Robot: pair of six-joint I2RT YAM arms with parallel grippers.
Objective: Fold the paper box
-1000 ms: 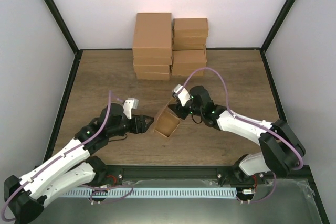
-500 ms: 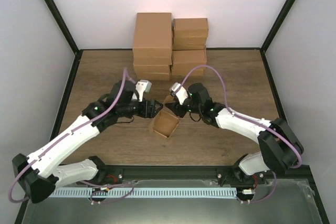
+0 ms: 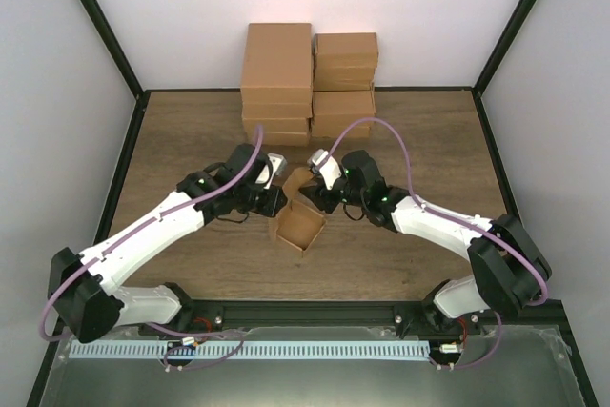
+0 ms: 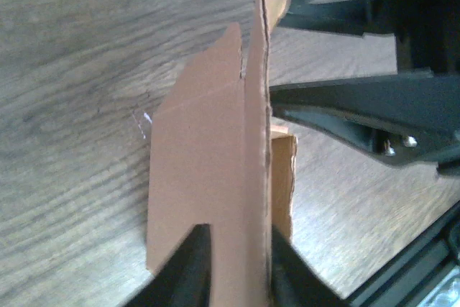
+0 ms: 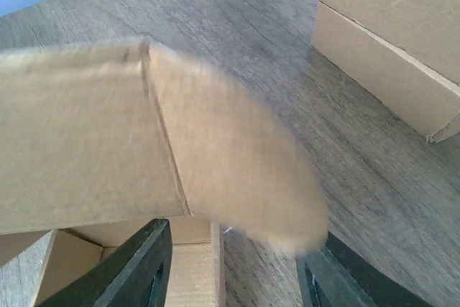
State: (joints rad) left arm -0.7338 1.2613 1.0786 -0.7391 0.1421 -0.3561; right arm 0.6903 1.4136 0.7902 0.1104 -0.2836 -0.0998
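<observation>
1. In the top external view, the paper box of plain tan-brown thin cardboard (image 3: pixel 298 228) is seen open-topped on the wooden counter (image 3: pixel 181 140), with one flap standing up at its far edge. The left end effector (image 3: pixel 277 199) is set just left of that flap and the right end effector (image 3: pixel 315 194) just right of it, so the flap lies between the two. Stacked larger brown cardboard cartons (image 3: pixel 277 83) are seen well beyond both end effectors.

2. In the left wrist view, the flap of the paper box (image 4: pixel 194 177) is seen nearly edge-on, and the left end effector (image 4: pixel 239 234) is placed astride it, one of its dark fingers (image 4: pixel 188 271) on each side and close to the card. Whether the flap is actually pinched cannot be told. Both fingers of the right end effector (image 4: pixel 280 48) are seen on the far side of the flap, spread apart, their tips at the card.

3. In the right wrist view, the blurred flap is seen directly ahead of the right end effector (image 5: pixel 237 239), above its parted fingers (image 5: pixel 140 267). A corner of the box wall is seen between them, and the cartons (image 5: pixel 388 48) ahead to the right.
</observation>
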